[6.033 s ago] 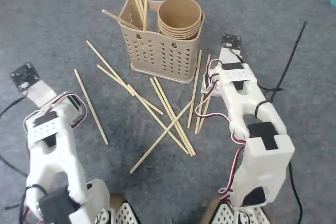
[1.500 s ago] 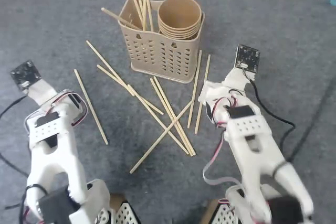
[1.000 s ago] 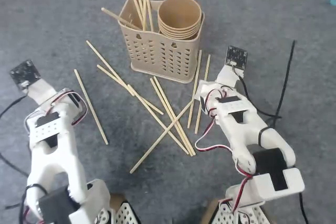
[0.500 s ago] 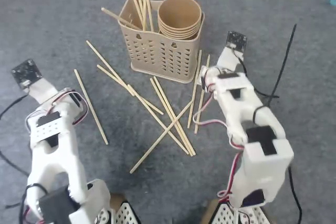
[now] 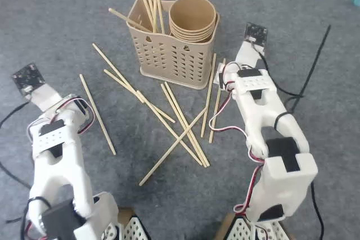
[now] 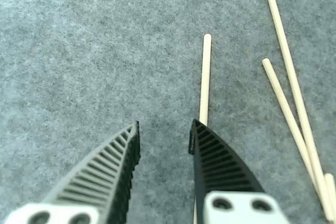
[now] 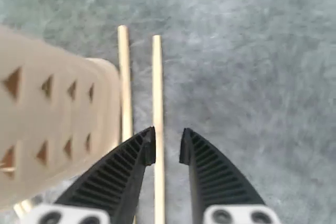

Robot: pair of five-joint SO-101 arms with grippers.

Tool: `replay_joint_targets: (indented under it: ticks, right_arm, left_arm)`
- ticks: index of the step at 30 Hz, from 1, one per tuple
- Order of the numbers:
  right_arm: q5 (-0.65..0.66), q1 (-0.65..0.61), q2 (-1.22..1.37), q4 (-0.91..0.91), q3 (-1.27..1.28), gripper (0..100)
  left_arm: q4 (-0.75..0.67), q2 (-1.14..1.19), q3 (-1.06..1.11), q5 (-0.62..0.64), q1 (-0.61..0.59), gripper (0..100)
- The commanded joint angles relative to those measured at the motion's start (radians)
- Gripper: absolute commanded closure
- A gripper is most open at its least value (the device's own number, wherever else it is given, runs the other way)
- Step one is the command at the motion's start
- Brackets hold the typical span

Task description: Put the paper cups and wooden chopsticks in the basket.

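As my right arm (image 5: 264,111) swings back out, the high view puts it over the pair of chopsticks (image 5: 212,91) beside the basket (image 5: 169,57), paper cups (image 5: 193,15) already inside. Another pick is coming, I reckon.

Left wrist view: left gripper (image 6: 164,132) parked, jaws apart, a lone chopstick (image 6: 205,72) under one finger.

Right wrist view: right gripper (image 7: 167,142) narrowly open, outer chopstick (image 7: 157,77) beneath one fingertip, not between.

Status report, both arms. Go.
Left gripper open, empty. Right gripper open, over a chopstick beside the basket. Paper cups in basket; loose chopsticks lie outside it. Nothing blocking.
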Motion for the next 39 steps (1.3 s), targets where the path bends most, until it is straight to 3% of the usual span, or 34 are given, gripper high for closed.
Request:
replay_joint_targets:
  ticks: [1,10,16,19,28,39]
  right_arm:
    - [0.017,-0.027,-0.082,-0.005,-0.006,89.4]
    - [0.023,-0.025,0.154,-0.140,-0.025,89.4]
    - [0.032,-0.013,0.162,0.028,-0.103,99.8]
    - [0.055,0.004,0.148,0.131,-0.110,99.2]
    - [0.055,0.097,-0.136,0.352,-0.101,99.1]
    - [0.057,0.050,-0.588,0.530,-0.101,99.1]
  left_arm:
    - [-0.026,-0.003,-0.004,0.000,0.012,86]
    - [-0.026,-0.003,-0.004,0.000,0.012,86]
    - [-0.025,-0.003,-0.004,0.000,0.009,86]
    - [-0.025,-0.003,-0.004,0.000,0.009,86]
    - [-0.025,-0.003,-0.004,0.000,0.009,86]
    - [-0.025,-0.003,-0.002,0.000,0.009,86]
